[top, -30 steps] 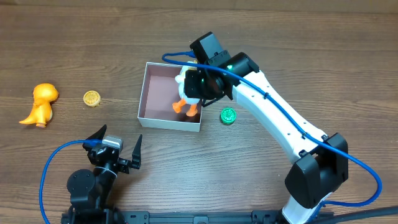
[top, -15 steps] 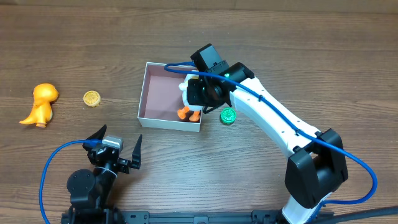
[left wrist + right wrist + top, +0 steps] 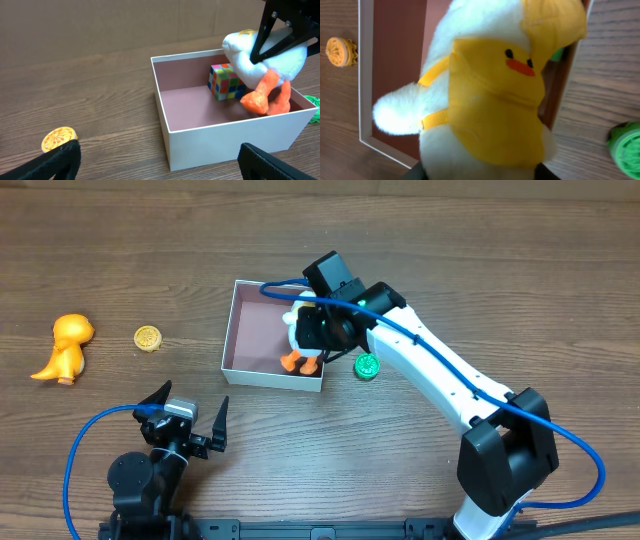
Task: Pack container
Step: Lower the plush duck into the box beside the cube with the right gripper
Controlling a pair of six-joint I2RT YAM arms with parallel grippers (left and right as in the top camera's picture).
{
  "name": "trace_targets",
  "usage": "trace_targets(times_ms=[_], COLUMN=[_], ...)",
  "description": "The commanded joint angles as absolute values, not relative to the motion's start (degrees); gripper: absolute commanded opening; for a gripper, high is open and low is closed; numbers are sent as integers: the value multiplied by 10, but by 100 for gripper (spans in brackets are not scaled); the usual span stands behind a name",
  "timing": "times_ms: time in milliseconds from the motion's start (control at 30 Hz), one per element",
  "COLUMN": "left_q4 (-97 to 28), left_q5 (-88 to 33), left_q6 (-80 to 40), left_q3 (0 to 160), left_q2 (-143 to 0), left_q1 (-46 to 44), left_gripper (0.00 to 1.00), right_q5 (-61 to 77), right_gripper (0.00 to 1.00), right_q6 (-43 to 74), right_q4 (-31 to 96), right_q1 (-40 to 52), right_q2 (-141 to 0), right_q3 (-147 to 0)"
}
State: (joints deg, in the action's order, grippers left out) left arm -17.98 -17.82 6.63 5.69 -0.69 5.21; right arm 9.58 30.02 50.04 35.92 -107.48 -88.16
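Observation:
The container (image 3: 229, 330) is a square white-walled box with a dusty pink inside, at the table's middle. My right gripper (image 3: 322, 330) is shut on a white plush duck (image 3: 298, 346) with a yellow bib and orange feet. It holds the duck over the box's right part, feet near the floor. The duck fills the right wrist view (image 3: 490, 100) above the pink floor (image 3: 395, 60). In the left wrist view the duck (image 3: 265, 60) hangs beside a colourful cube (image 3: 226, 82) inside the box (image 3: 225, 142). My left gripper (image 3: 190, 422) is open and empty near the front edge.
A green round token (image 3: 367, 366) lies just right of the box. A gold coin (image 3: 148, 338) and an orange dinosaur toy (image 3: 65, 346) lie at the left. The coin also shows in the left wrist view (image 3: 58, 140).
My right gripper has lowered the duck a little over the box. The left arm has not moved.

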Motion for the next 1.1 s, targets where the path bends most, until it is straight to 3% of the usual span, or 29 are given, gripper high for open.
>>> trace_targets(times_ms=[0, 600, 833, 1067], left_q4=[-177, -177, -177, -177], left_q5=[-180, -180, -180, -180], left_q6=[77, 77, 77, 77], left_q3=[55, 55, 55, 55], left_q2=[-3, -3, -3, -3], left_q1=[49, 49, 49, 49], left_gripper=[100, 100, 100, 100], right_q5=[90, 60, 62, 62], right_gripper=[36, 43, 49, 64], right_q6=[300, 300, 300, 300], right_q4=[500, 509, 514, 503], right_q1=[376, 385, 386, 386], right_q2=[-1068, -1075, -1098, -1098], right_q3=[-881, -881, -881, -881])
